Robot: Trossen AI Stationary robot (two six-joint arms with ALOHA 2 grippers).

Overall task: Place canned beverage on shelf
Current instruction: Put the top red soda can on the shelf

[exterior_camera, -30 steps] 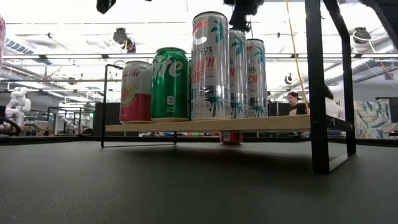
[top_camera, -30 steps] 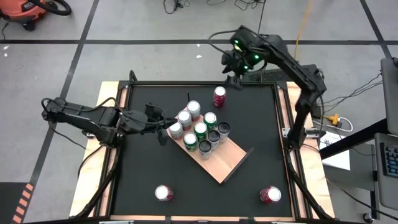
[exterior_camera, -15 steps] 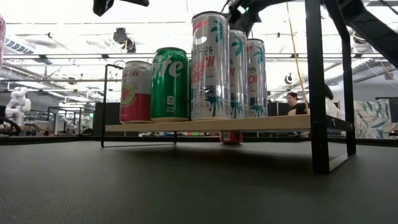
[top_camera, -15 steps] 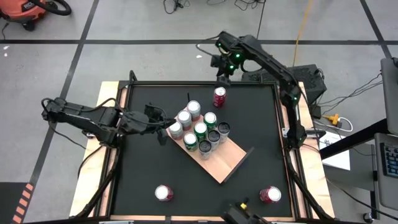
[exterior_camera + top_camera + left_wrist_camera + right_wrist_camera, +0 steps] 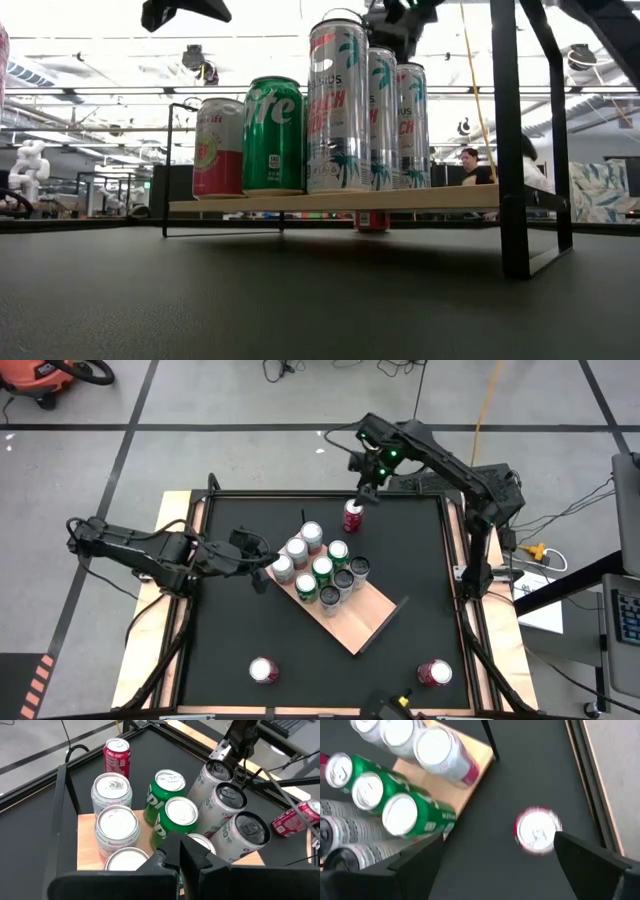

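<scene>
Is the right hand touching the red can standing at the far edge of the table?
Apart. The right wrist view shows the right hand open, with bare black table between the left finger and the red can, which stands untouched.

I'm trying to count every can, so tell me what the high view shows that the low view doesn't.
Only the high view shows two red cans standing on the black table's near side, and the open right gripper above a red can behind the shelf. Only the low view shows the labels on the cans' sides and the room behind, with a person. Both show the shelf and its cluster of cans.
</scene>
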